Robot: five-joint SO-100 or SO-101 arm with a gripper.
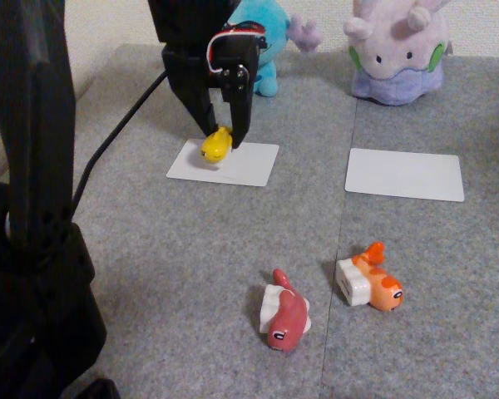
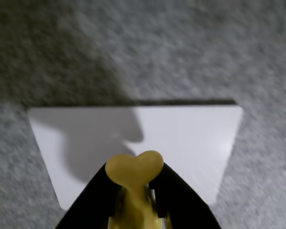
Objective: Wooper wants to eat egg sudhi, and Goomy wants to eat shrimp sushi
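My gripper (image 1: pixel 223 143) is shut on the yellow egg sudhi (image 1: pixel 215 145), holding it just above the left white card (image 1: pixel 233 169). In the wrist view the egg sudhi's tail fin (image 2: pixel 134 167) pokes up between my black fingers (image 2: pixel 178 195), over that white card (image 2: pixel 190 138). Wooper (image 1: pixel 262 50), light blue, sits behind the arm, mostly hidden. Goomy (image 1: pixel 397 51), lavender with green cheek spots, sits at the back right. The orange shrimp sushi (image 1: pixel 370 283) lies on its side on the grey mat in front.
A second white card (image 1: pixel 405 174) lies in front of Goomy. A dark red sushi toy (image 1: pixel 286 313) lies left of the shrimp sushi. A black stand and cable (image 1: pixel 33 208) fill the left edge. The grey mat (image 1: pixel 166 249) covers the table.
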